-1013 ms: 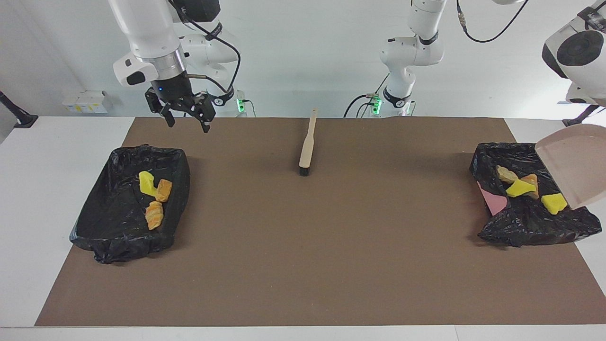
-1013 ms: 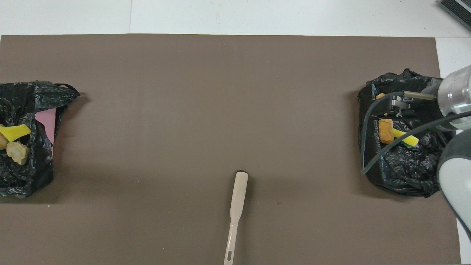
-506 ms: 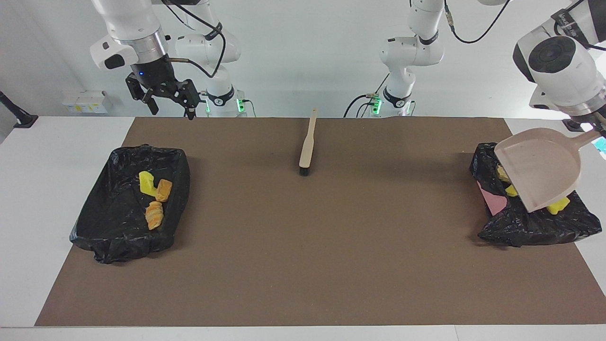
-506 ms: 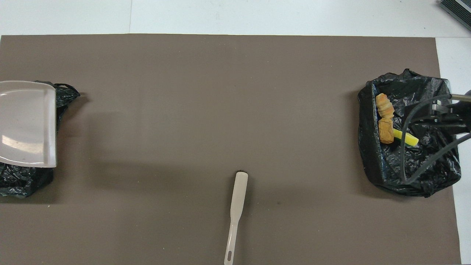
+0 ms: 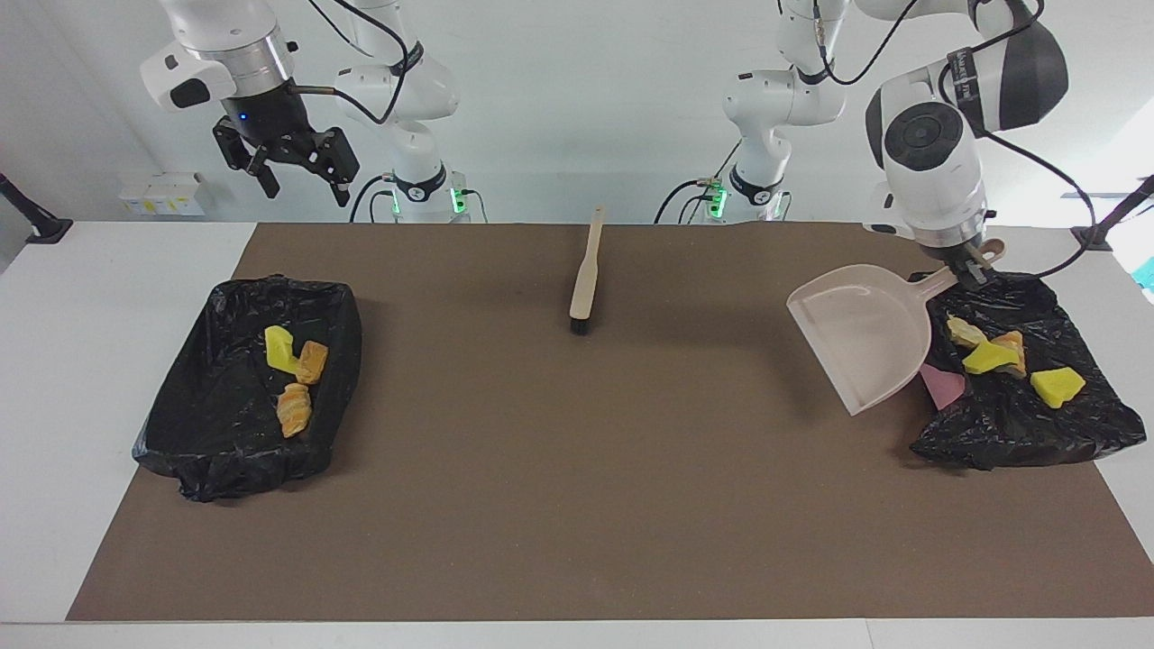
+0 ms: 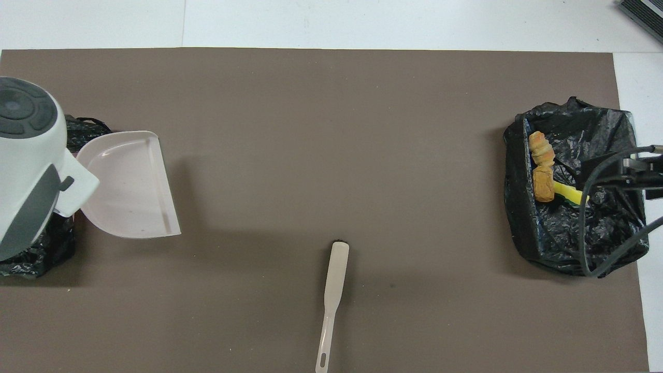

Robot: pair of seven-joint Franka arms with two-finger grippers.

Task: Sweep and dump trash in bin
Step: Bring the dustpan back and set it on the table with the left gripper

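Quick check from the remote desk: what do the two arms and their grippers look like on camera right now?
Both arms are glossy white with rounded joint housings and black cables looped along them. The right gripper is black under a silver wrist ring, with a small blue light. The left arm has dark grey round joint caps; the left gripper is small and dark. Green lights glow at both bases.

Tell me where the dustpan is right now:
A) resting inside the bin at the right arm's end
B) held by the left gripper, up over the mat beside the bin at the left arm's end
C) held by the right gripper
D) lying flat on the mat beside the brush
B: the left gripper holds the dustpan by its handle, beside that bin.
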